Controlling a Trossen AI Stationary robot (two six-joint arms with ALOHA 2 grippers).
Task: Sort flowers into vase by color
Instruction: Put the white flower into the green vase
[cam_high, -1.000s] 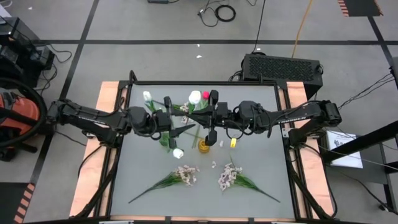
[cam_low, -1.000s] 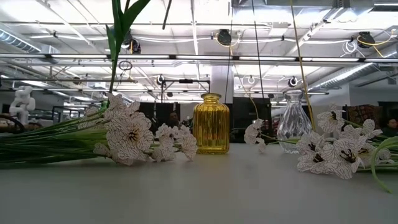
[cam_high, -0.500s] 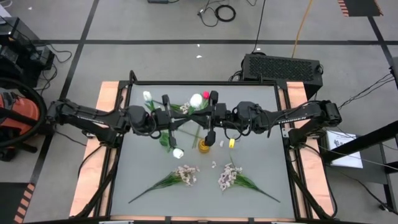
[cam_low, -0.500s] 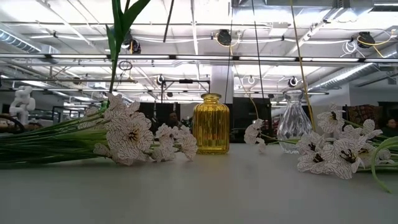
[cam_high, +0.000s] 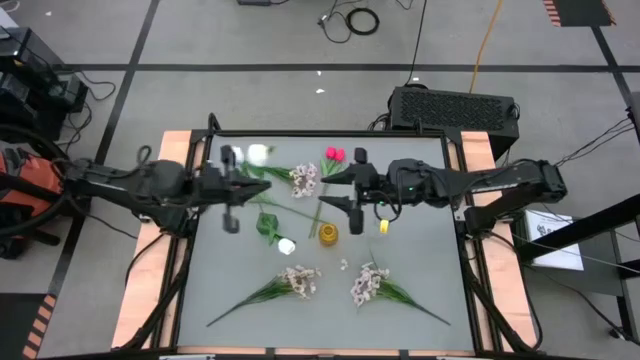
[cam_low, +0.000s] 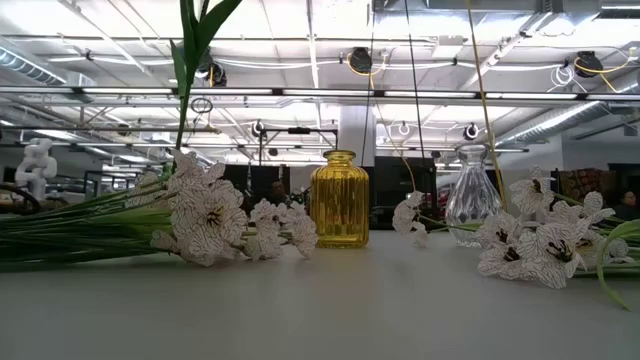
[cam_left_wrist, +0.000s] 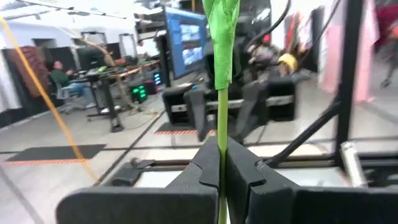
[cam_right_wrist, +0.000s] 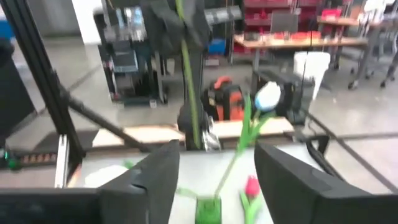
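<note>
White tulip (cam_high: 258, 153) w/ green stem (cam_left_wrist: 222, 124) lifted over table's far left, stem pinched in left gripper (cam_left_wrist: 222, 163), jaws clamped tight on it. Right gripper (cam_high: 335, 187) nearby to right, jaws parted, holding nothing. Yellow vase (cam_high: 328, 236) looks empty; clear vase (cam_low: 472, 206) also. Sprays (cam_high: 300, 280) lie on table (cam_high: 420, 200) near front. Sorting barely begun, prob. most flowers left.
</note>
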